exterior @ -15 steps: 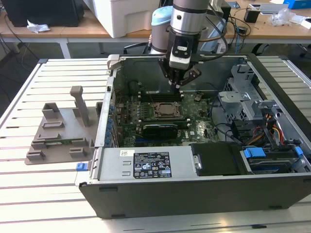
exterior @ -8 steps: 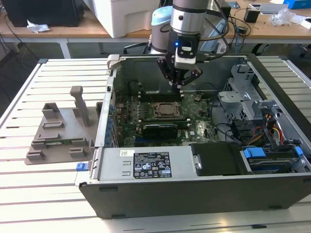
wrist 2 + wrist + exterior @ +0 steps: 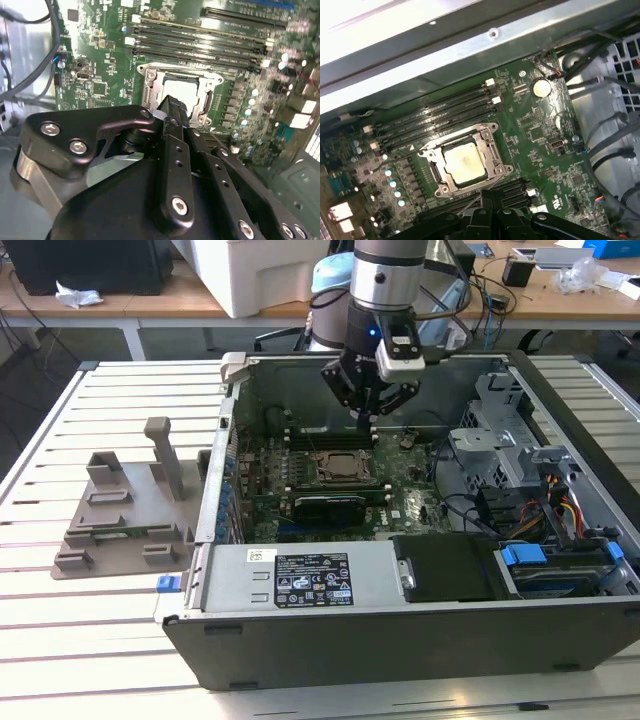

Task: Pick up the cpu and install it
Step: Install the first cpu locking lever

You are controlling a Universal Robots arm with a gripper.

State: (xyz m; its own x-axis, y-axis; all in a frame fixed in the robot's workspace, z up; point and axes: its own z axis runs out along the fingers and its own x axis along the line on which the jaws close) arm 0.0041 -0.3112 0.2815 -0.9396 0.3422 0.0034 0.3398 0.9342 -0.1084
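The cpu point(image 3: 464, 161), a small silvery-white square, lies flat inside the metal socket frame point(image 3: 492, 150) on the green motherboard; in the exterior view the cpu point(image 3: 346, 468) sits mid-board, and its edge point(image 3: 179, 81) peeks past the fingers in the second wrist view. My gripper point(image 3: 365, 420) hangs inside the open computer case, above the board and a little behind the socket. Its black fingers point(image 3: 489, 196) are shut with nothing seen between them. The gripper point(image 3: 172, 106) hides the near half of the socket in the second wrist view.
A grey plastic holder point(image 3: 125, 510) stands on the slatted table at the exterior view's left of the case point(image 3: 400, 640). Memory slots point(image 3: 435, 120) run beside the socket. A black memory module point(image 3: 330, 505), drive cage and cables point(image 3: 520, 470) crowd the case.
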